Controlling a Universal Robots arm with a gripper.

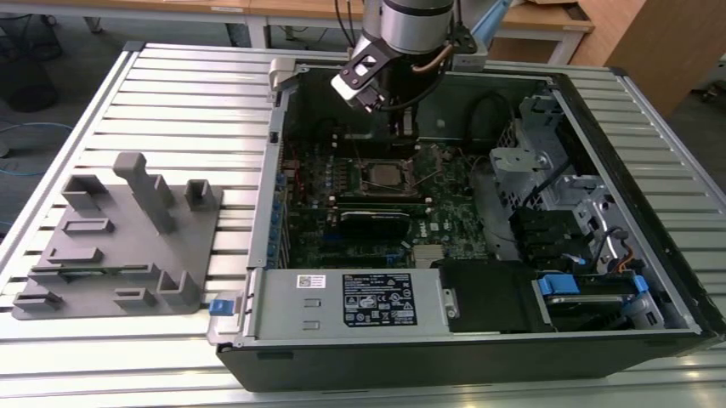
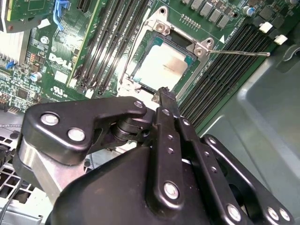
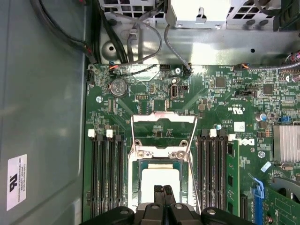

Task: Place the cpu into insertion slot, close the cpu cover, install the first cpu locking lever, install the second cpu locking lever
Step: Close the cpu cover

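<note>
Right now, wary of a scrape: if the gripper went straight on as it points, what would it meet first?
Likely the cpu, or the rim of the cpu cover beside it. The gripper points down at them, though depth is unclear.

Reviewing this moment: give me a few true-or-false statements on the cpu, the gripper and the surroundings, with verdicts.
1. The cpu lies in the insertion slot. True.
2. The gripper is holding the cpu. False: the cpu rests in the slot, and the gripper is shut close by it.
3. The grey fixture sits on the exterior view's right of the computer case. False: it sits on the exterior view's left.
4. A thin locking lever juts out from the socket over the memory slots. True.
</note>
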